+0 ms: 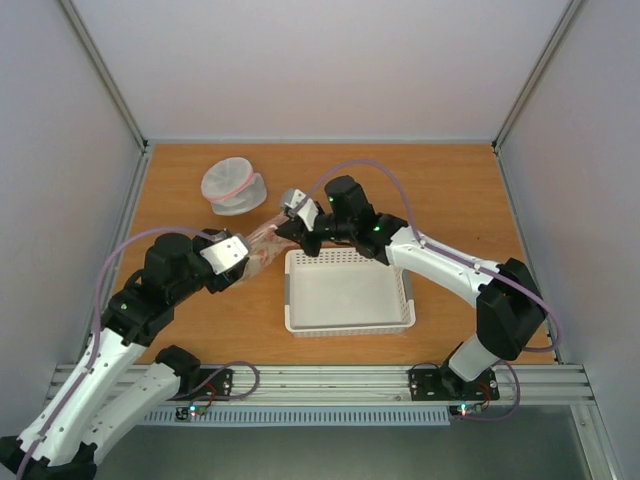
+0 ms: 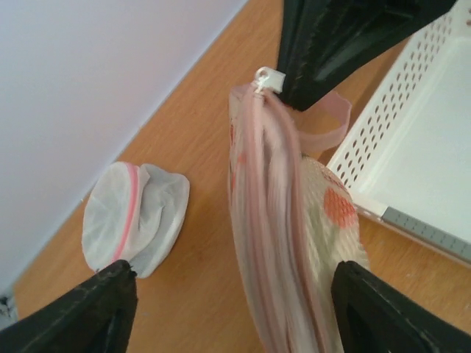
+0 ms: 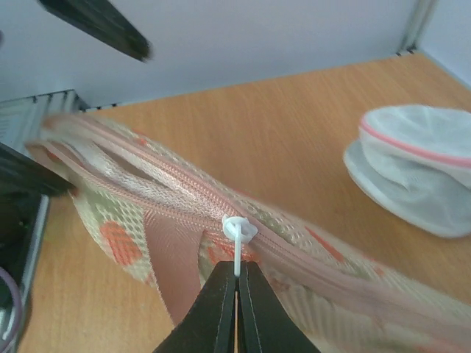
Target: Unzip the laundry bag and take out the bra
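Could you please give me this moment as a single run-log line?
left pincer: open, astride laundry bag | right pincer: shut on zipper pull | bra: not visible

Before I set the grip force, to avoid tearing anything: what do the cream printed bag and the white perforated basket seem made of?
The cream printed laundry bag looks like soft, matte mesh fabric: a fine grid shows and it sags; its pink zipper tape looks woven. The white perforated basket looks like rigid, smooth moulded plastic, judging by its even rows of holes.
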